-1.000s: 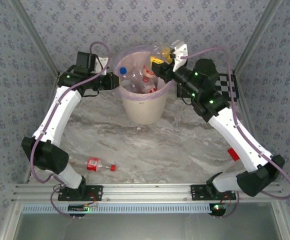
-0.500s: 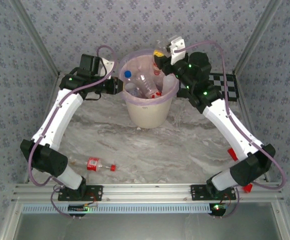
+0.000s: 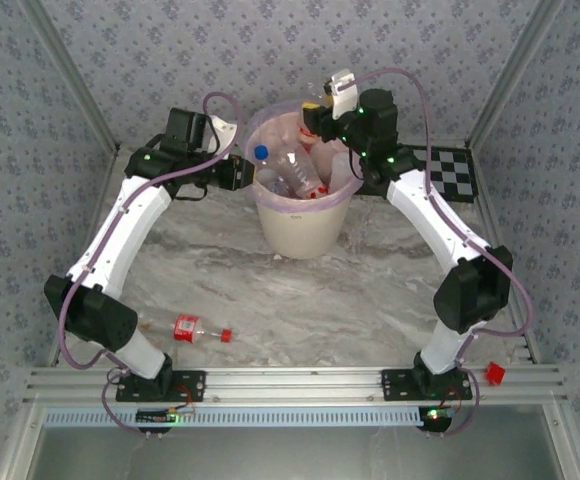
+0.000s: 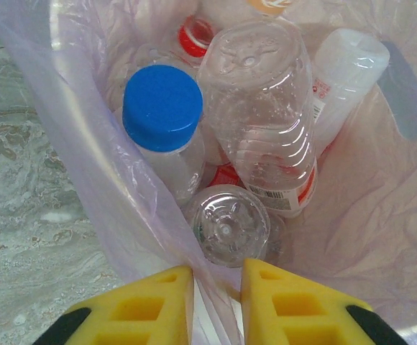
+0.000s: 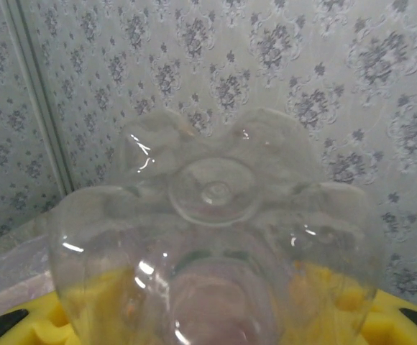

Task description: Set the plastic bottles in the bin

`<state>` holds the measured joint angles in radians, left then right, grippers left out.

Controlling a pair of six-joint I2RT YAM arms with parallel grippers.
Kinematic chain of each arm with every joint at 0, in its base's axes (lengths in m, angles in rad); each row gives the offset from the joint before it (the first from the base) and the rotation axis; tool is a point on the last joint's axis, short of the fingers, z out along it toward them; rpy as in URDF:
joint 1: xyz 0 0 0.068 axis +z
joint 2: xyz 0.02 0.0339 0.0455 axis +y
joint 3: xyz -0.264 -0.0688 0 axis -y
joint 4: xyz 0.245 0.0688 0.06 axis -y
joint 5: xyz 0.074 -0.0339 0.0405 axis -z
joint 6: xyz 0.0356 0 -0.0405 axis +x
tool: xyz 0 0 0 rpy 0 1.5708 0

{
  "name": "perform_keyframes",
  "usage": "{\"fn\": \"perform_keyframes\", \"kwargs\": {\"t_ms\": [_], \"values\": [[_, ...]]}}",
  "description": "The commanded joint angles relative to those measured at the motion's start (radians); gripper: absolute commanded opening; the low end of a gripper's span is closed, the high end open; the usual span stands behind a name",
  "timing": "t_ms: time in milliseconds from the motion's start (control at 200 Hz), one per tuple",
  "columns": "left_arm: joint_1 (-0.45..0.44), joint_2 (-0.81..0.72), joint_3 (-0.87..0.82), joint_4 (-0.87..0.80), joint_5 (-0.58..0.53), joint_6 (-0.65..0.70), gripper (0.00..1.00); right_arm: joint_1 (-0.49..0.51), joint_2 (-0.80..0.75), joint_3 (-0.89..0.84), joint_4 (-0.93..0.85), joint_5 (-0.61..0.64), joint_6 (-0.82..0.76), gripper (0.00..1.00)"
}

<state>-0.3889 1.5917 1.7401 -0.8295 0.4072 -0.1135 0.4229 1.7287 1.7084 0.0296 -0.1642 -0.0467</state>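
Right gripper [image 3: 316,110] clamps a clear bottle [image 5: 216,215] (base outward) over the bin [image 3: 295,225]; left gripper [image 4: 217,279] seemingly pinches its liner [image 4: 86,129].

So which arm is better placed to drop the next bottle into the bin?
Right. The right end effector holds a clear bottle at the bin's far rim, ready to release. The left end effector pinches the pink liner at the left rim, away from the red-labelled bottle lying on the table.
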Motion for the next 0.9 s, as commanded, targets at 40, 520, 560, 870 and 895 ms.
{"fn": "perform_keyframes", "kwargs": {"t_ms": [40,520,560,870,895], "values": [[-0.033,0.07,-0.045,-0.185,0.005,0.025,0.26,-0.001,0.066,0.022,-0.206,-0.035,0.052,0.27],[-0.02,0.077,-0.016,-0.17,-0.045,0.028,0.28,0.034,-0.088,-0.053,-0.663,-0.037,0.087,0.24],[-0.018,0.074,-0.014,-0.168,-0.045,0.028,0.28,0.034,-0.116,-0.061,-0.682,-0.034,0.088,0.24],[-0.014,0.064,-0.005,-0.163,-0.027,0.036,0.28,0.096,-0.199,-0.046,-0.75,0.002,0.089,0.25],[-0.014,0.063,-0.007,-0.161,-0.025,0.037,0.28,0.098,-0.197,-0.044,-0.742,0.0,0.087,0.25]]}}
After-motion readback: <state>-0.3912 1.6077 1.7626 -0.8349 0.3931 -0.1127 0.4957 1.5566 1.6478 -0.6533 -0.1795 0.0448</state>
